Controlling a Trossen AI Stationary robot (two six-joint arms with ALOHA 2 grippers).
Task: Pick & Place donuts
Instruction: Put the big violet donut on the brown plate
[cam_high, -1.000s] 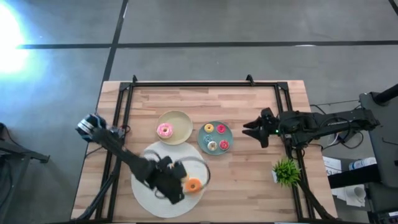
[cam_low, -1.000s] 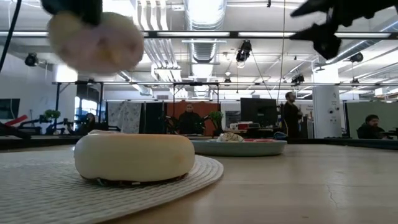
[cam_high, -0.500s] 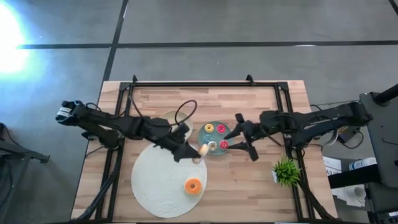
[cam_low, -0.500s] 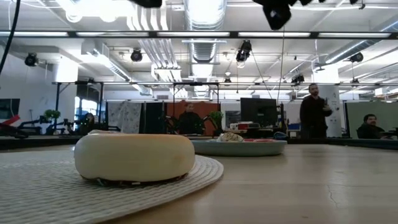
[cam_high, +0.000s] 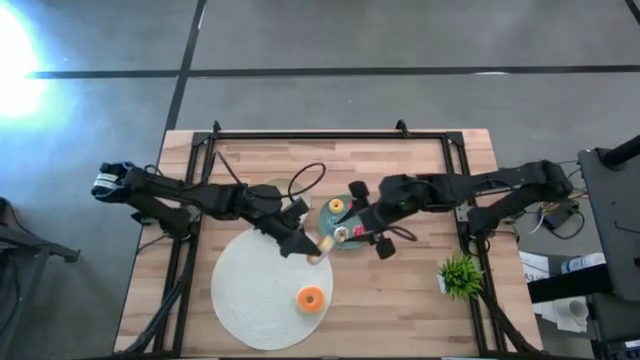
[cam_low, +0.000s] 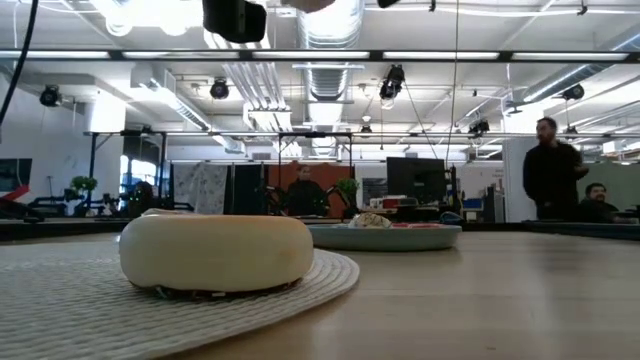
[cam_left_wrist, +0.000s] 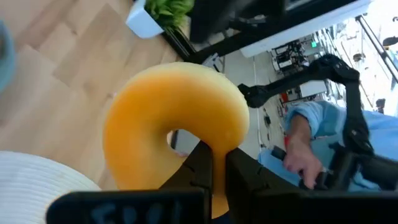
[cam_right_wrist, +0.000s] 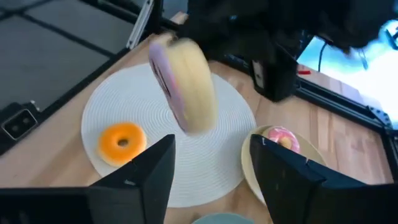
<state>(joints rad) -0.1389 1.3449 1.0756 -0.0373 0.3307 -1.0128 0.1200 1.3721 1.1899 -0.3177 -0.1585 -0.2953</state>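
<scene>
My left tool (cam_high: 318, 248) pinches a smooth, rounded tan donut (cam_left_wrist: 176, 118) by its ring, the dark fingers pressed through the hole and over the rim; it is held on edge in the air above the rim of the white woven round mat (cam_high: 240, 300), next to the teal plate (cam_high: 357, 211). From my right wrist that same donut (cam_right_wrist: 183, 81) shows a pink-frosted face. My right tool (cam_high: 378, 238) hangs spread over the teal plate, just beside the held donut. On the mat lies a glossy orange ring donut (cam_high: 311, 298). A pink-frosted donut (cam_right_wrist: 280, 137) sits on the cream plate (cam_right_wrist: 250, 163). Tiny donuts (cam_high: 338, 206) lie on the teal plate. The worktop (cam_high: 420, 300) is pale plank wood. I can read no lettering.
</scene>
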